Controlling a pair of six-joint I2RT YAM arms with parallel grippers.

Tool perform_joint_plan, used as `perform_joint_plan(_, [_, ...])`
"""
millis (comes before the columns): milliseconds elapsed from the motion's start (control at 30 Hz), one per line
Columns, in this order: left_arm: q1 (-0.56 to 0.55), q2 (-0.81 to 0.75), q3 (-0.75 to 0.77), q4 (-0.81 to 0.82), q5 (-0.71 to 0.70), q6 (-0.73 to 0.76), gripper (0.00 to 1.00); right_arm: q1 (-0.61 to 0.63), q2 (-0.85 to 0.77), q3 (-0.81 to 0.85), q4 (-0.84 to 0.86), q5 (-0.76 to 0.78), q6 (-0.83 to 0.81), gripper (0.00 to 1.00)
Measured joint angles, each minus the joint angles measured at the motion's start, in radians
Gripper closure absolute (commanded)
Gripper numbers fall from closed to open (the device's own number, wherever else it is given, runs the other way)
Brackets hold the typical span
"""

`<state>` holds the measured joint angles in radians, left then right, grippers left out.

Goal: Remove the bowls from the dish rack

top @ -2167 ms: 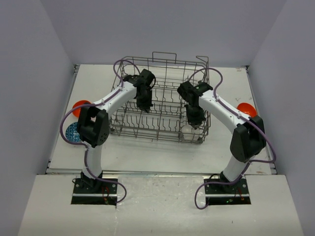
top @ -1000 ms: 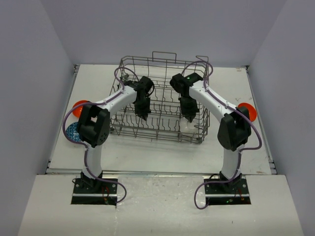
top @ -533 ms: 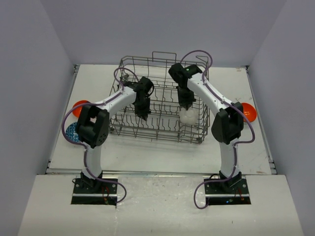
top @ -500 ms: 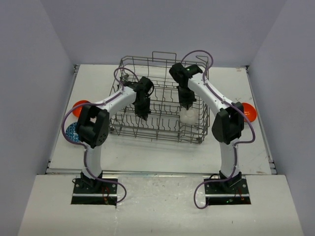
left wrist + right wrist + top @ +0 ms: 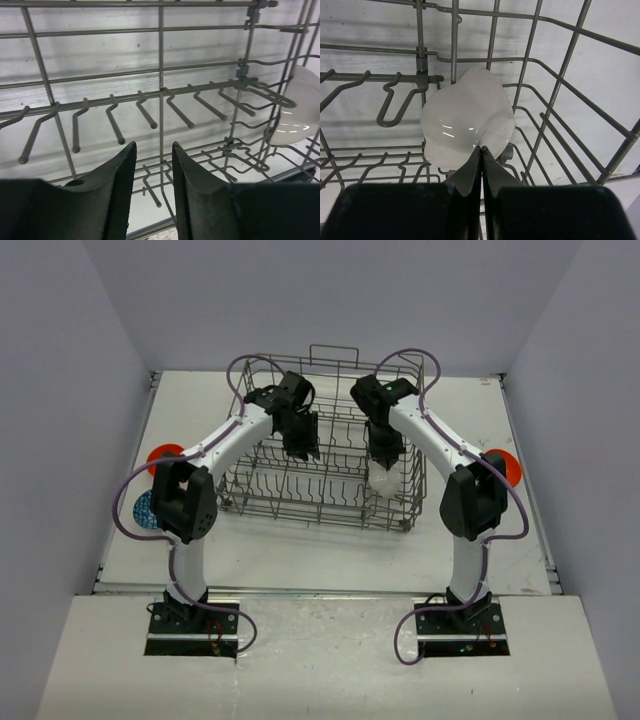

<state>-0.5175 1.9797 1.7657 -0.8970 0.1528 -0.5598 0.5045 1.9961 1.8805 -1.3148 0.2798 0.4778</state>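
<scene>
Jaws of the right end effector were pinched shut on the rim of the white bowl, a thin-edge grip suited to lifting it clear of the tines at the right end of the dish rack. The left end effector stood narrowly parted and empty over bare tines. 1 orange bowl and the speckled bowl lay on the worktop left of the rack, and a second orange bowl lay to the right.

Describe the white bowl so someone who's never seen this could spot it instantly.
Find the big grey wire dish rack mid-table, then look at its near right corner. The right gripper pinches a plain white bowl there, the only bowl inside the rack; the two orange bowls and the blue bowl sit outside it.
</scene>
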Motion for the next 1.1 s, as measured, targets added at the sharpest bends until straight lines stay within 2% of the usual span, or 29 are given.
perform_joint_plan(233, [-0.003,-0.003,0.0,0.045,0.096,-0.005,0.55,-0.003,0.0,0.03,-0.005,0.001,0.0,1.0])
perform_joint_plan(467, [-0.027,-0.018,-0.03,0.126,0.171,-0.007,0.52,-0.003,-0.026,0.089,-0.017,0.019,0.001,0.92])
perform_joint_plan(700, [-0.047,-0.02,-0.031,0.167,0.233,-0.016,0.5,-0.006,-0.053,0.255,-0.029,0.021,0.008,0.78])
perform_joint_plan(733, [-0.05,-0.02,-0.031,0.175,0.242,-0.022,0.5,-0.008,-0.057,0.289,-0.03,0.021,0.009,0.7])
perform_joint_plan(767, [-0.053,-0.02,-0.031,0.182,0.249,-0.024,0.5,-0.01,-0.066,0.312,-0.025,0.02,0.012,0.68])
perform_joint_plan(933, [-0.055,-0.02,-0.031,0.209,0.293,-0.034,0.49,-0.059,-0.174,0.334,-0.023,0.008,0.014,0.67])
perform_joint_plan(1100, [-0.063,-0.017,-0.032,0.245,0.336,-0.058,0.48,-0.144,-0.323,0.236,-0.02,-0.014,0.016,0.67])
